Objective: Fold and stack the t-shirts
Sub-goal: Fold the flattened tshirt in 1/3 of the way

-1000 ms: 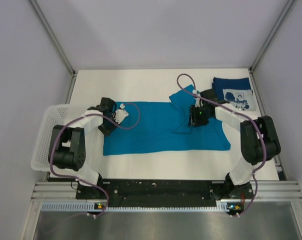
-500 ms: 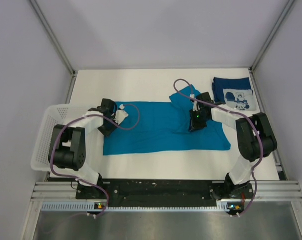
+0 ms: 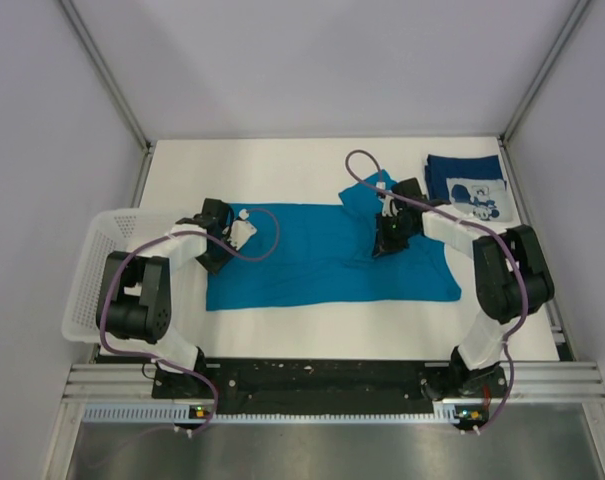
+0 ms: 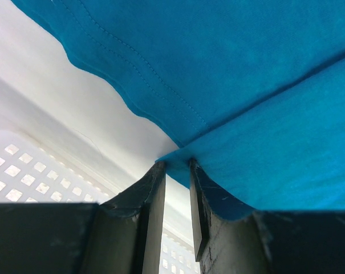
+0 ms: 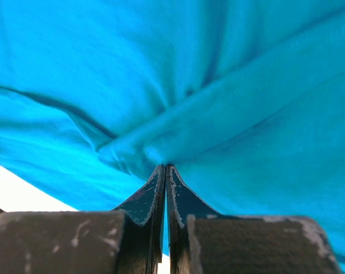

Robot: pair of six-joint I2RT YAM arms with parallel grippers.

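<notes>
From the top camera I see the teal t-shirt (image 3: 312, 260) spread flat across the middle of the table (image 3: 282, 165), its long side running left to right. The navy t-shirt (image 3: 467, 185) lies folded at the far right corner with its pale print facing up, apart from the teal one. The left end effector (image 3: 240, 232) sits at the middle of the teal shirt's left edge, beside the white mesh basket (image 3: 87, 270) that overhangs the table's left edge. The right end effector (image 3: 387, 232) is down on the cloth near the bunched sleeve on the right.

On the left wrist camera the fingers are nearly together, and a corner of teal hem appears to be nipped between their tips, though a sliver of gap shows lower down.

On the right wrist camera the fingers are clenched tight on a raised fold of the teal t-shirt, and cloth fills the view.
</notes>
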